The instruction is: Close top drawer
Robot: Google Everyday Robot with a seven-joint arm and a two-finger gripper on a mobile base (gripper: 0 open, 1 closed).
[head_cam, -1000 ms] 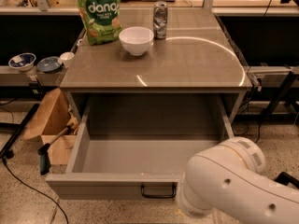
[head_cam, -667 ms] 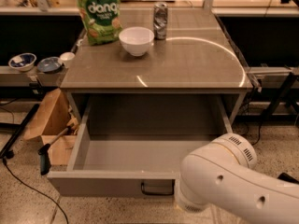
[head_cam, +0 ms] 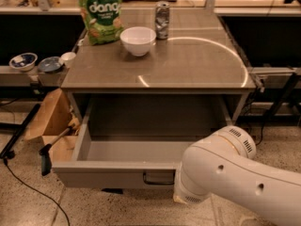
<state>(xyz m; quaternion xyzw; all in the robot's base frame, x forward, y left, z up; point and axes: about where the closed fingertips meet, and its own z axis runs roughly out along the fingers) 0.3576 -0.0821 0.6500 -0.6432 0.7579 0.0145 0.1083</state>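
Grey tabletop (head_cam: pixel 188 65) with chip bag (head_cam: pixel 99 14), white bowl (head_cam: pixel 138 40), can (head_cam: pixel 162 20); hand hidden.

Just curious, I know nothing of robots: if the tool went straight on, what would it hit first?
Likely the top drawer front, near its handle; the tool itself is hidden behind the white arm there.

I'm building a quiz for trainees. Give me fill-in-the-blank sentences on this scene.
The top drawer stands ___.
The white bowl sits between the green snack bag and the metal ___.
The gripper is hidden behind the white ___, by the drawer front.
Missing: open; can; arm.
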